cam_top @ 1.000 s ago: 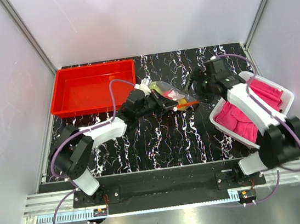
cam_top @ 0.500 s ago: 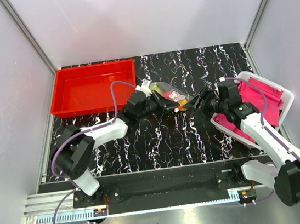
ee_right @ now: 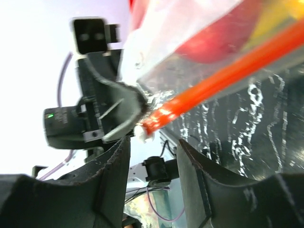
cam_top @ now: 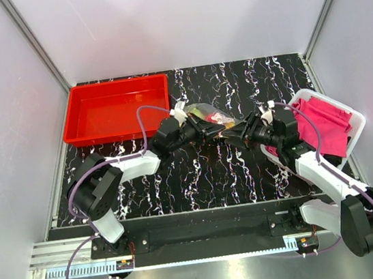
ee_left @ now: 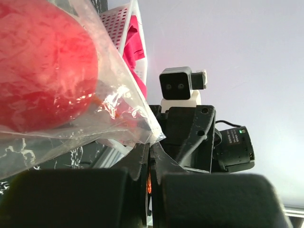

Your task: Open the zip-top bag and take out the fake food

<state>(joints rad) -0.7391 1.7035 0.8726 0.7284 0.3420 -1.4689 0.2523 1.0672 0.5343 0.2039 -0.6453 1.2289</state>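
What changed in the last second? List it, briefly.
The right claw, already beside the zip-top bag, moved a little toward the front and left, and narrowed around the end of its orange zip strip, not clamped yet. The left claw stayed shut on the bag's corner. The red tray and the bin did not move.

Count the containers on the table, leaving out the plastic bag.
2. A red tray sits at the far left of the table; a white basket holding pink cloth sits at its right edge. None seems hidden.
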